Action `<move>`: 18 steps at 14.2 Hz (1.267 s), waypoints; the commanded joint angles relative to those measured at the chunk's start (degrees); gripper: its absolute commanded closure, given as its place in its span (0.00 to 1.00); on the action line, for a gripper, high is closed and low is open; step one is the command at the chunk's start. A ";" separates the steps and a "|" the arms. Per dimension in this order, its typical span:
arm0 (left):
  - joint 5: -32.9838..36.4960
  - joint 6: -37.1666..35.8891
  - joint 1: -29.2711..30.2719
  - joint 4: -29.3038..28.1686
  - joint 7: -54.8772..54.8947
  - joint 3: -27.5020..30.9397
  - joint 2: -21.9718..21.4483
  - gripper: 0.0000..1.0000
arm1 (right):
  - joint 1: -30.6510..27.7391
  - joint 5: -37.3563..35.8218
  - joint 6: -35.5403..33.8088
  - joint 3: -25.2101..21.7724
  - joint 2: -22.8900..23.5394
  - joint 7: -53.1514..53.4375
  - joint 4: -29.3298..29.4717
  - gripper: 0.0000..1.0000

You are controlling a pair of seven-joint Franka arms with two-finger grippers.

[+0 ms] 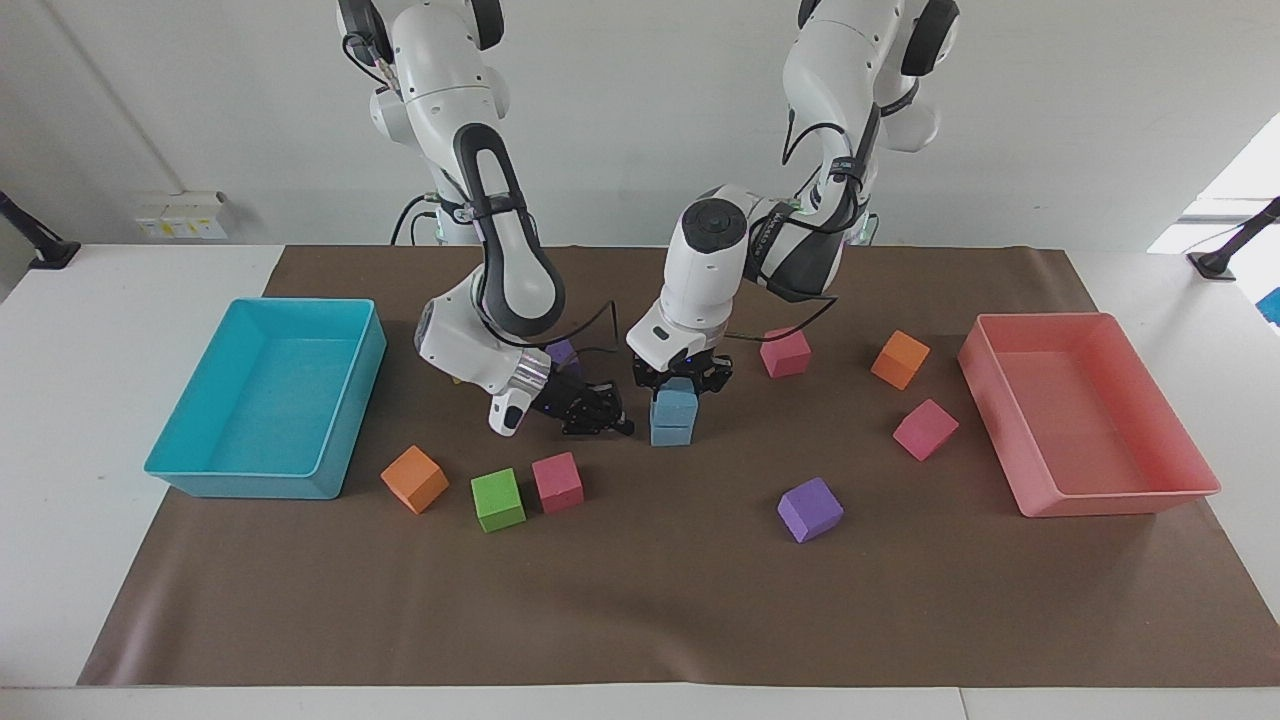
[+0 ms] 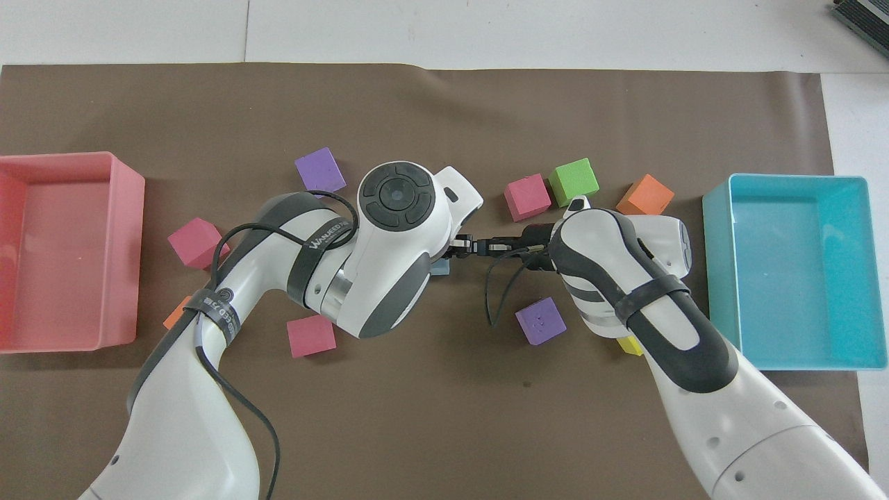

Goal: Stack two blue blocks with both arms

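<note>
Two blue blocks stand stacked in the middle of the mat: the upper blue block (image 1: 674,403) rests squarely on the lower blue block (image 1: 671,434). My left gripper (image 1: 682,384) comes down from above and is shut on the upper block's top part. My right gripper (image 1: 598,412) hangs low over the mat right beside the stack, toward the right arm's end, and holds nothing. In the overhead view the left wrist covers the stack; only a sliver of blue block (image 2: 439,267) shows, with the right gripper (image 2: 480,245) pointing at it.
A turquoise tray (image 1: 250,472) stands at the right arm's end and a pink tray (image 1: 1120,496) at the left arm's end. Orange (image 1: 414,478), green (image 1: 497,499), pink (image 1: 557,482) and purple (image 1: 810,509) cubes lie farther from the robots than the stack. More cubes (image 1: 925,429) lie near the pink tray.
</note>
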 commanded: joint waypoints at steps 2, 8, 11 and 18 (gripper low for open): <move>-0.27 0.87 -1.41 0.95 -0.72 1.11 1.72 1.00 | -0.35 1.66 0.33 0.25 -1.45 -2.28 -1.59 1.00; -0.18 0.61 -1.50 0.95 -0.81 1.11 1.82 1.00 | -0.35 1.66 0.33 0.25 -1.45 -2.28 -1.59 1.00; -0.18 0.43 -1.50 0.68 -0.81 1.11 1.73 0.96 | -0.35 1.66 0.33 0.25 -1.45 -2.28 -1.59 1.00; 0.09 1.05 -1.50 0.07 -0.45 1.02 1.73 0.00 | -0.35 1.66 0.42 0.25 -1.45 -2.28 -1.59 1.00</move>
